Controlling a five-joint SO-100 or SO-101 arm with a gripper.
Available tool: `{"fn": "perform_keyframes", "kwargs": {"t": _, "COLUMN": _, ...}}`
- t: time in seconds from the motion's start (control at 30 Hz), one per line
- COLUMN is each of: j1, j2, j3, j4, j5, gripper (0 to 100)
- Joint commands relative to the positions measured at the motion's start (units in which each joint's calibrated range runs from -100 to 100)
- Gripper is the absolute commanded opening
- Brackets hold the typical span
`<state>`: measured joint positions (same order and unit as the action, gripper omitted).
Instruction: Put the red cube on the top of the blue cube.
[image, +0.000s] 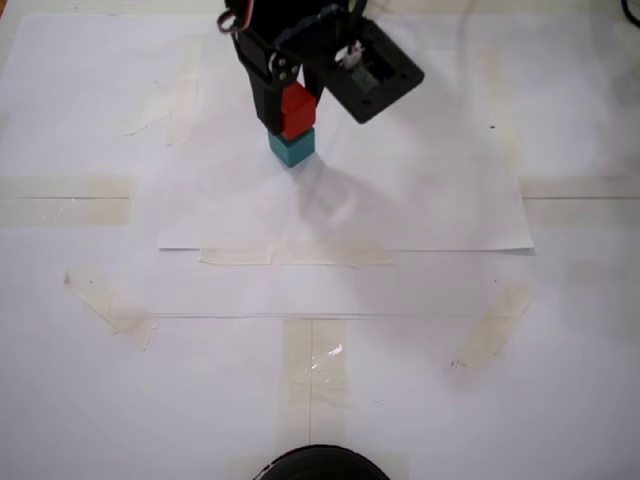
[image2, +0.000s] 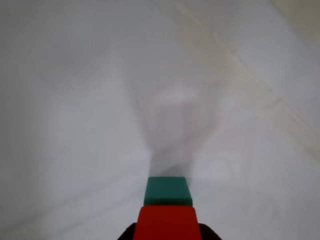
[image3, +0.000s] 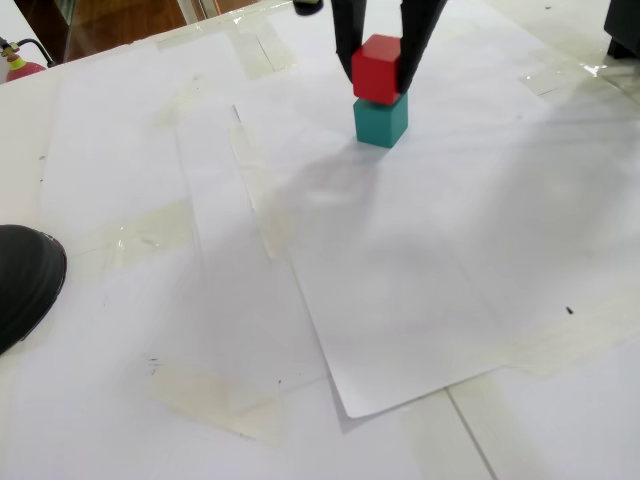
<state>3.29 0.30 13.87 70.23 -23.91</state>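
The red cube (image3: 376, 68) sits right above the blue cube (image3: 381, 121), which is teal and rests on the white paper. Their faces are still a small gap apart, with the red one shifted slightly to one side. My gripper (image3: 378, 78) comes down from above, and its dark fingers (image3: 345, 45) press the red cube's two sides. In a fixed view the red cube (image: 297, 110) is over the blue cube (image: 292, 148), with the gripper (image: 290, 115) around it. In the wrist view the red cube (image2: 166, 222) fills the bottom edge with the blue cube (image2: 168, 191) just beyond it.
White paper sheets (image: 400, 200) are taped to the table with pale tape strips (image: 65, 198). A black round object (image3: 25, 280) lies at the left edge of a fixed view and also shows at the bottom edge of the other fixed view (image: 318, 465).
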Motion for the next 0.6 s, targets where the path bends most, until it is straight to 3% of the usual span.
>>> {"fn": "perform_keyframes", "kwargs": {"t": 0.0, "j1": 0.95, "j2": 0.13, "j3": -3.11, "j4": -1.21, "j5": 0.63, "gripper": 7}}
{"fn": "perform_keyframes", "kwargs": {"t": 0.57, "j1": 0.80, "j2": 0.64, "j3": -1.03, "j4": -2.44, "j5": 0.05, "gripper": 7}}
